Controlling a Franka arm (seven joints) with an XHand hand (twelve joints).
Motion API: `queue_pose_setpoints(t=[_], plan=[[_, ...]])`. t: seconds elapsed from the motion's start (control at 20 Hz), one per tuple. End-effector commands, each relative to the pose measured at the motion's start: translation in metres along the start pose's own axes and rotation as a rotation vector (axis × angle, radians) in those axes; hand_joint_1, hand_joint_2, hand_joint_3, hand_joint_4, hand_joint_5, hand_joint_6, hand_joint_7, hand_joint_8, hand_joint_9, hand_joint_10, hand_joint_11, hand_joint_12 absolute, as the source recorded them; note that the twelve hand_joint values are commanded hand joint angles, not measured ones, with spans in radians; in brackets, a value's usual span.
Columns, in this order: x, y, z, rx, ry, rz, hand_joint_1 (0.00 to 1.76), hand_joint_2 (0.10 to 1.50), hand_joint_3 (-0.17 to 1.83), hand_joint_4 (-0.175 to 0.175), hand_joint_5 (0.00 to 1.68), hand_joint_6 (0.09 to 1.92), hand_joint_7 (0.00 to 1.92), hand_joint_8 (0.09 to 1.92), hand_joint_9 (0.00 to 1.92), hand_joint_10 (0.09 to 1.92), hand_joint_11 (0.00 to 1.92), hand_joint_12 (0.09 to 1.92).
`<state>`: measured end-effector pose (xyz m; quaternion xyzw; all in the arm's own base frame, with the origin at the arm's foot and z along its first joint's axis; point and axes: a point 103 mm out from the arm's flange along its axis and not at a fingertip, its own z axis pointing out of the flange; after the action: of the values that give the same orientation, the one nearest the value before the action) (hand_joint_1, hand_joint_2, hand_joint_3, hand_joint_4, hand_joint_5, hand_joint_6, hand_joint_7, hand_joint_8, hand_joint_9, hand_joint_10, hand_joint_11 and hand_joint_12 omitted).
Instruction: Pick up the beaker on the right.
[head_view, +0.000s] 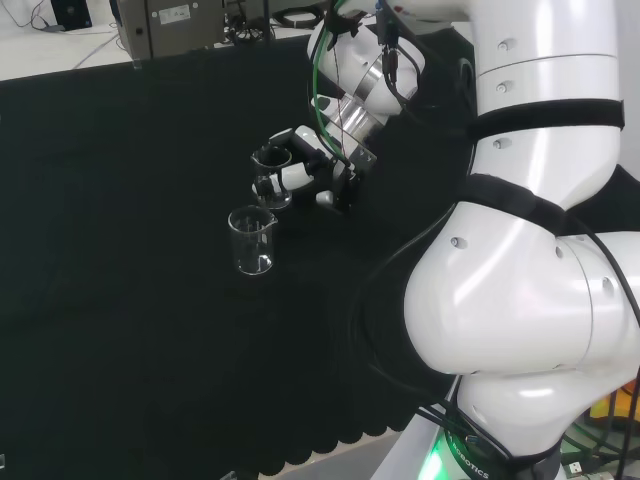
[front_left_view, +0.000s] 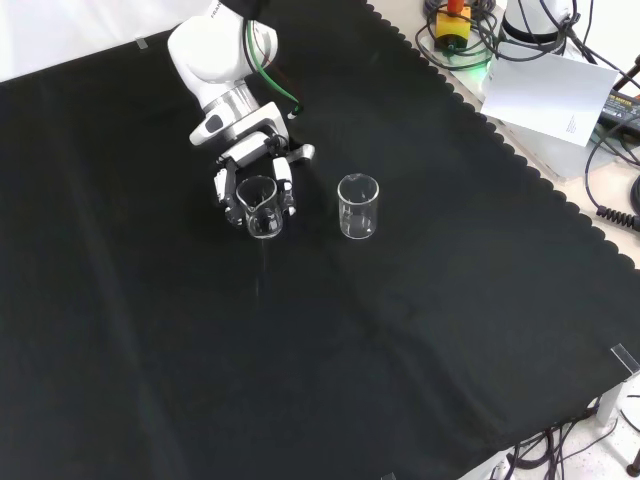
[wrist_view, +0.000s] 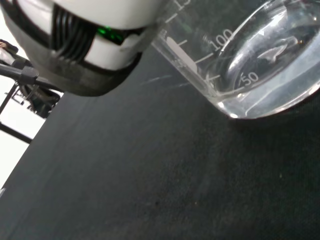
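Two clear glass beakers stand out on the black cloth. In the front view the hand (front_left_view: 248, 150) comes down from the top, and its fingers (front_left_view: 285, 186) curl round both sides of the left beaker (front_left_view: 262, 206). The other beaker (front_left_view: 358, 207) stands free to its right, upright and empty. In the head view the held beaker (head_view: 272, 176) is at the hand (head_view: 306, 176), and the free beaker (head_view: 251, 240) stands nearer the camera. The wrist view has the held beaker's base (wrist_view: 260, 65) close to the cloth, beside a part of the hand (wrist_view: 95, 40). I cannot tell whether it touches the cloth.
The cloth's scalloped edge (front_left_view: 520, 160) runs along the right of the front view, with cables and a white sheet (front_left_view: 550, 95) beyond it. In the head view the arm's white links (head_view: 530, 250) stand at the right, and equipment (head_view: 170, 25) sits beyond the far edge.
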<state>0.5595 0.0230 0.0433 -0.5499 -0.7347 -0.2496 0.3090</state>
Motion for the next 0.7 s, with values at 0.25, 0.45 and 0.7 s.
queue_pose_setpoints(t=[0.25,0.45,0.7], plan=[[0.017,-0.007,-0.054,-0.061,-0.184,-0.180,1.31,0.96,-0.01,-0.175,1.38,0.28,1.46,0.20,1.66,0.09,1.43,0.62],[0.032,-0.011,-0.073,0.004,-0.229,-0.220,1.32,0.96,-0.03,-0.175,1.42,0.20,1.50,0.13,1.74,0.09,1.45,0.58],[0.045,-0.029,-0.085,0.098,-0.247,-0.229,1.32,0.97,-0.05,-0.175,1.44,0.17,1.52,0.10,1.80,0.09,1.47,0.55]])
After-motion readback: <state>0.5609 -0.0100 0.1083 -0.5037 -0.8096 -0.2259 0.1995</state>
